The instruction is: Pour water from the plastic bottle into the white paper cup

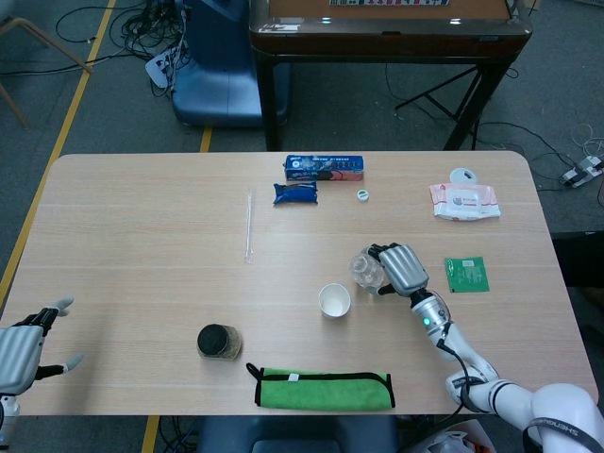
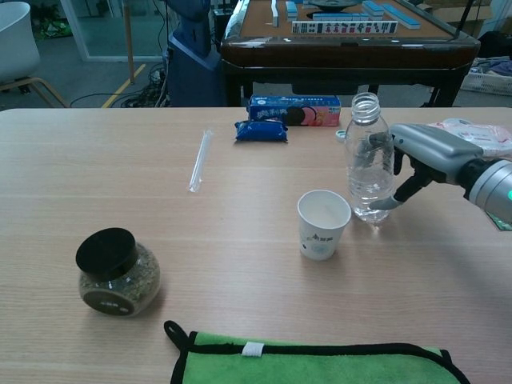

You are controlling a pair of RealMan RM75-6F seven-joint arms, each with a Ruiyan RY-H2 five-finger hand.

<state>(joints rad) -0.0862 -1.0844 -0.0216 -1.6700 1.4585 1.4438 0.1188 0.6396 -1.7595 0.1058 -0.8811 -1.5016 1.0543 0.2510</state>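
The clear plastic bottle (image 1: 366,269) (image 2: 367,160) stands upright and uncapped on the table, with a little water in its lower part. My right hand (image 1: 404,269) (image 2: 428,160) is at its right side, fingers curled around the body and thumb against the base. The white paper cup (image 1: 334,300) (image 2: 324,224) stands upright just left of and nearer than the bottle, apart from it. My left hand (image 1: 24,349) hovers at the table's near left corner with its fingers spread and nothing in it. It shows only in the head view.
A black-lidded jar (image 1: 219,342) (image 2: 118,272) stands near left, with a green towel (image 1: 326,389) (image 2: 320,364) along the front edge. Further back lie a straw (image 1: 249,226), a blue biscuit box (image 1: 325,168), a blue packet (image 1: 296,193), the bottle cap (image 1: 362,195), wipes (image 1: 463,200) and a green card (image 1: 466,274).
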